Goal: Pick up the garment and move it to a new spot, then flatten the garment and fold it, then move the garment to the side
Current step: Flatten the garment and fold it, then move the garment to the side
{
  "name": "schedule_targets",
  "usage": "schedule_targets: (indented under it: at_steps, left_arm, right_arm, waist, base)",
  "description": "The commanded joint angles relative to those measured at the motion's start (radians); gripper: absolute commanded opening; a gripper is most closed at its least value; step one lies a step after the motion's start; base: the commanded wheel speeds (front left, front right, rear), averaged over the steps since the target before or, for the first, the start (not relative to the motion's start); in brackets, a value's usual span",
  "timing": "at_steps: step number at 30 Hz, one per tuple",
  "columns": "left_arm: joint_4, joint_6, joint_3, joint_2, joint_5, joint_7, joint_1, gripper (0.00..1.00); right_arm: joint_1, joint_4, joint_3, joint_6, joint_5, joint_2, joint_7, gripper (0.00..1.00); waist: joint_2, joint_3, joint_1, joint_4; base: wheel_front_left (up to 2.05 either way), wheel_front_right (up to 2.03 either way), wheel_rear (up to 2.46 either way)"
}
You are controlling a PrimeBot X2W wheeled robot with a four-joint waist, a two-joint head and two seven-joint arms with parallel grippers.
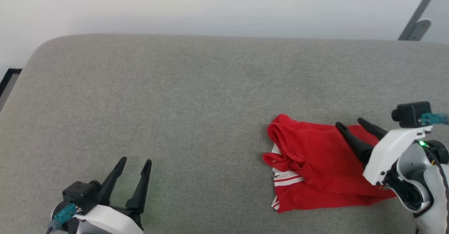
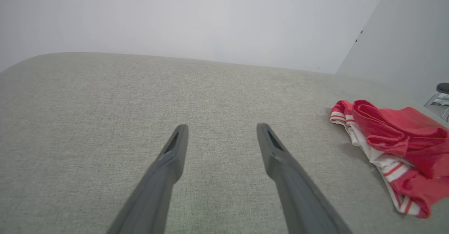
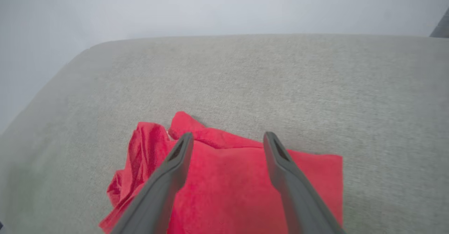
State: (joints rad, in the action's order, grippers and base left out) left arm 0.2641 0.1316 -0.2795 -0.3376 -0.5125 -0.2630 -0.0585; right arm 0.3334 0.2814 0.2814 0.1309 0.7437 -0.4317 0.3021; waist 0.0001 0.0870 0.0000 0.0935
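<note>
Plainly, the garment [image 1: 315, 167] lies in a rough, partly folded heap toward the right of the grey padded surface [image 1: 175, 104], near its front edge, plain red side up. The right pincer [image 1: 349, 122] is poised over the heap's right part, fingers spread and holding nothing; whether the tips touch the cloth I cannot tell. The left pincer [image 1: 136, 160] is also open and empty, well apart from the garment at the lower left.

My reading is that a grasp on the garment is in hand, either the first pick-up or the last shift to the side; the heap's bunched left end makes it too untidy to count as folded. The next move would call for lowering the right fingers onto a thick fold and closing on enough layers that the whole heap lifts together.

The left wrist view, past its own pincer [image 2: 221, 127], shows the garment [image 2: 403, 135] edge-on: rolled red cloth over white with red stripes. The right wrist view, between its pincer [image 3: 228, 135] fingers, shows the garment [image 3: 224, 178] as bare red, square-cornered on one side and crumpled on the other.
</note>
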Motion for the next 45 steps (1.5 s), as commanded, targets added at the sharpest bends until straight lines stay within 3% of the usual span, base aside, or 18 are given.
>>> schedule_targets:
  at_steps: [1,10,17,23,32,45]
  left_arm:
    - [0.004,-0.003,0.003,0.0,-0.014,-0.002,0.006,1.0]
    - [0.052,-0.003,0.034,0.011,-0.012,-0.002,0.011,1.0]
    - [0.019,-0.002,0.113,0.026,0.041,-0.002,0.05,1.0]
    - [-0.05,-0.002,0.177,0.05,0.081,-0.002,0.115,1.0]
    - [-0.145,-0.003,0.238,0.081,0.118,-0.002,0.231,1.0]
    - [-0.151,-0.003,0.226,0.086,0.123,-0.002,0.196,1.0]
  right_arm:
    - [-0.008,0.01,0.004,0.0,0.002,-0.001,-0.029,1.0]
    - [-0.009,0.199,0.009,0.0,-0.103,0.003,-0.401,1.0]
    - [-0.054,0.205,-0.018,0.0,-0.147,0.031,-0.536,1.0]
    - [-0.154,0.131,-0.074,0.0,-0.181,0.038,-0.555,1.0]
    - [-0.321,-0.043,-0.211,0.0,-0.239,0.074,-0.482,1.0]
    - [-0.37,-0.174,-0.314,0.0,-0.283,0.123,-0.362,1.0]
  waist:
    - [-0.0001,-0.014,0.0,-0.016]
    - [-0.0001,-0.065,0.0,-0.07]
    - [-0.0001,-0.084,0.0,-0.087]
    - [-0.0001,-0.092,0.0,-0.082]
    - [-0.0001,-0.093,0.0,-0.078]
    - [-0.0001,-0.061,0.0,-0.054]
  base:
    - [0.0,0.0,0.0]
    - [0.0,0.0,0.0]
    - [0.0,0.0,0.0]
    - [0.0,0.0,0.0]
    - [0.0,0.0,0.0]
    - [0.0,0.0,0.0]
